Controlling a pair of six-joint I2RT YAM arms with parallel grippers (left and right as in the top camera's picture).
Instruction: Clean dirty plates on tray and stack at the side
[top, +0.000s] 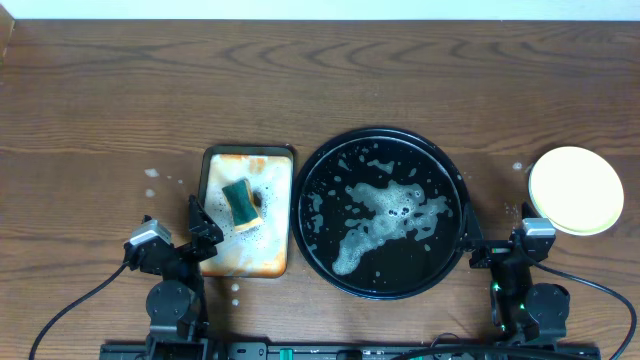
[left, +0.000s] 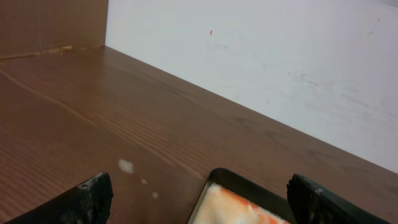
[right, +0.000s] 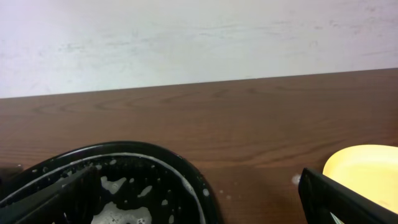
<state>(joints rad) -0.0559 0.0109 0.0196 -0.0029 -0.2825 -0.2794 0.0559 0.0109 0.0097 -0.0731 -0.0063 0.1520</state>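
The round black tray (top: 316, 170) sits at the table's middle, holding only white soap foam. A stack of plates (top: 575, 189) with the pale yellow one on top stands to its right; any plates beneath are hidden. My left gripper (top: 203, 232) is open and empty at the front left corner of the small orange-stained tray (top: 278, 258). My right gripper (top: 495, 244) is open and empty between the black tray's front right rim and the yellow plate. The right wrist view shows the black rim (right: 186, 168) and the yellow plate (right: 367, 168).
A green sponge (top: 240, 203) lies in the foamy orange-stained tray, whose corner shows in the left wrist view (left: 239, 202). Small foam spots (top: 152, 174) dot the wood left of it. A white wall (left: 280, 62) rises behind the table's far edge.
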